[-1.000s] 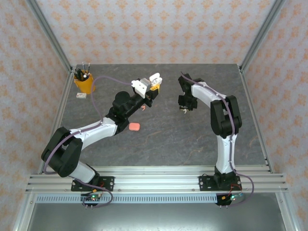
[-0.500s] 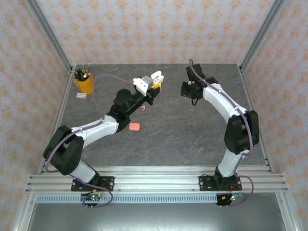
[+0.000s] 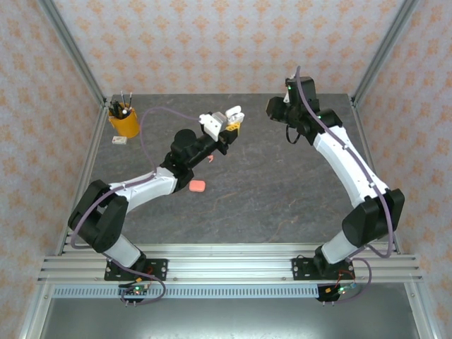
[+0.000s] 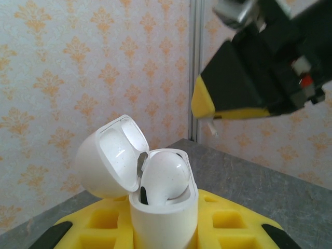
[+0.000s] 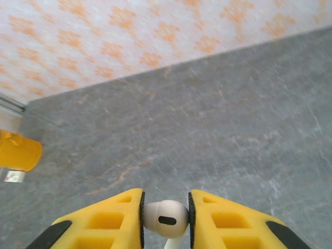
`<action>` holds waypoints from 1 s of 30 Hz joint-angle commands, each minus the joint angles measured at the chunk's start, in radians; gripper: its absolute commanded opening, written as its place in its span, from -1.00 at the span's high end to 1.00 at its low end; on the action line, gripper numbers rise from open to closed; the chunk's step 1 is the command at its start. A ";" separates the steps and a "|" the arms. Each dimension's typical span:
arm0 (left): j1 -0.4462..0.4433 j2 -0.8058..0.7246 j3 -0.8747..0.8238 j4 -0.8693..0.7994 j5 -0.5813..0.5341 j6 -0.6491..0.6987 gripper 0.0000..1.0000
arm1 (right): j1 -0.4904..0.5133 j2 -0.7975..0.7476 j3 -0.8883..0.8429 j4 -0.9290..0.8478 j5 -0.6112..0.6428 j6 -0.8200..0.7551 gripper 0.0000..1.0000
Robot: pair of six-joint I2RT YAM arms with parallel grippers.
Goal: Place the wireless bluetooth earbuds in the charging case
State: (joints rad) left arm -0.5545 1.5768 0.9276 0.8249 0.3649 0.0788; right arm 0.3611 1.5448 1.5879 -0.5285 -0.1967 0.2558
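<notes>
The left pincer (image 4: 163,231) was clenched on the white charging case (image 4: 165,212), its yellow pads pressed to the case's two sides and cut off by the bottom of the left wrist view. The case stood upright with its lid (image 4: 110,155) swung open to the left. In its mouth sat a rounded white earbud (image 4: 165,176) with a dark slot beside it. How deep it sat could not be made out.

Up and to the right of the case, apart from it, hung the right pincer (image 5: 166,218). It was closed on another white earbud (image 5: 166,213), whose bulb was squeezed between the yellow pads. The stem ran off the lower edge of the right wrist view. From the left wrist camera only a thin white tip showed under that pincer's black and yellow end.

In the overhead view the case was held above the grey worktop (image 3: 282,198). Below it, nearer the arm bases, lay a small coral-pink object (image 3: 198,186), too small to identify. A smaller pink fleck (image 3: 211,159) showed between it and the case, partly hidden by the left arm. Well left of the case stood a yellow cup (image 3: 123,123) holding dark pens, with a tiny white item (image 3: 119,140) just beside it.
</notes>
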 commanded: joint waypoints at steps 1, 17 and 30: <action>0.006 0.022 0.052 0.034 0.035 -0.007 1.00 | 0.031 -0.064 0.028 0.081 -0.024 -0.052 0.47; -0.003 0.064 0.129 0.007 0.077 -0.017 1.00 | 0.116 -0.148 0.003 0.199 -0.110 -0.190 0.46; -0.011 0.057 0.143 -0.014 0.080 -0.011 1.00 | 0.150 -0.132 -0.016 0.219 -0.110 -0.262 0.46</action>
State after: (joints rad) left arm -0.5564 1.6283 1.0340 0.8059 0.4309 0.0761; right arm 0.4938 1.4261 1.5795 -0.3500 -0.3126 0.0376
